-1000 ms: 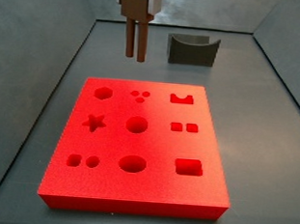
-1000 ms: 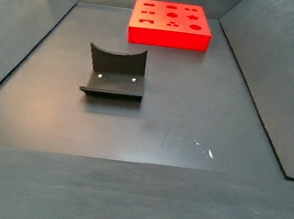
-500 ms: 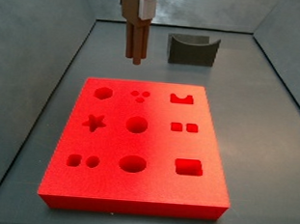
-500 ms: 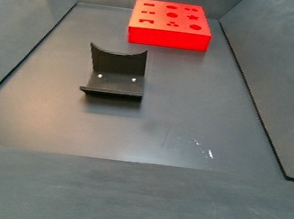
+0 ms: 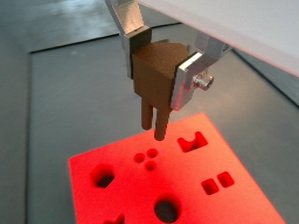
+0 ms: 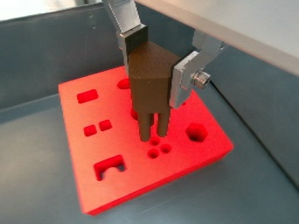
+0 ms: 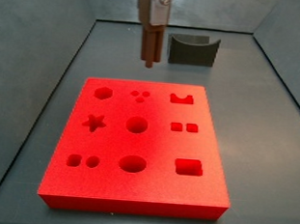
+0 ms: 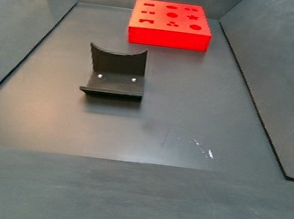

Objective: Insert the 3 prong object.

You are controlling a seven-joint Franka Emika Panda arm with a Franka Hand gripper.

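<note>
Grey flooring is lying under the red block [image 7: 137, 147], above whose three-hole cluster [image 5: 146, 157] the claw [image 5: 162, 80] is gripping the 3 prong object [image 6: 149, 92]; slight twisting risks pegs jamming beside the holes.

You see the gripper [image 5: 160, 63] above the red block [image 7: 137, 152], its fingers [image 5: 188, 77] flat brushed metal with a dull sheen, one carrying a small shiny screw. Between them the 3 prong object [image 6: 149, 87] looks like matt brown plastic, smooth-faced. The block looks matt and foam-like. The floor [image 8: 160, 133] is dull grey and faintly scuffed. The fixture [image 8: 115, 72] is dark and matt.
</note>
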